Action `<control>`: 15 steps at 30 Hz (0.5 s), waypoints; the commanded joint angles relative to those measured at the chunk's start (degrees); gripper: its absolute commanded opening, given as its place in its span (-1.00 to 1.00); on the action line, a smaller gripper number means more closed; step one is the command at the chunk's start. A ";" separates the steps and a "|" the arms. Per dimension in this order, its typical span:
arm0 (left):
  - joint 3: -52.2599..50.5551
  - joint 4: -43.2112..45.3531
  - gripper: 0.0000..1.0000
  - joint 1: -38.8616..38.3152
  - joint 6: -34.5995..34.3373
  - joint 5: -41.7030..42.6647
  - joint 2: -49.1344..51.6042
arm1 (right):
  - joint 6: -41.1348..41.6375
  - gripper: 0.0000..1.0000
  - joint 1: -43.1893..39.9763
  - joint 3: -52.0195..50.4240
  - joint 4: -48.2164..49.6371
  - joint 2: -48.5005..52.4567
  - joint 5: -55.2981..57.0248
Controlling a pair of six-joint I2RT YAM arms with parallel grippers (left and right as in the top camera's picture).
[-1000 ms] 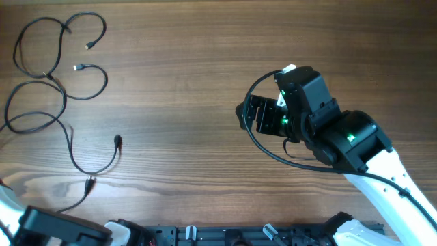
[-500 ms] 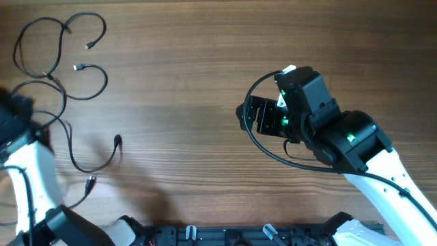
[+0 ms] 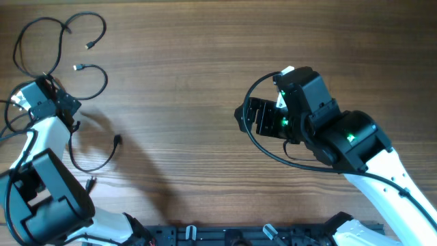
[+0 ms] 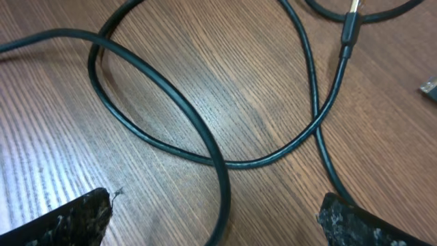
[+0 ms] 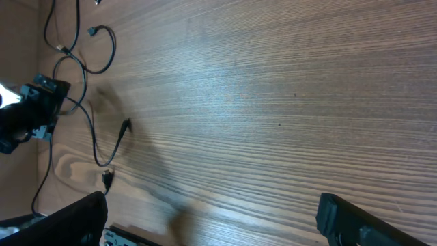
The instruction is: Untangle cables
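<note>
**No Legible Writing in Any View**

No text, number, brand name or sign can be read in the overhead view or in either wrist view. The small white tab [image 3: 289,69] on top of the black box-shaped housing of the right arm [image 3: 314,96] is too small to tell whether it carries any print.
</note>
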 commanded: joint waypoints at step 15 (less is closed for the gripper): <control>0.44 5.97 -0.25 0.02 1.16 0.07 6.19 | 1.81 0.99 0.04 -0.07 0.52 0.70 -0.57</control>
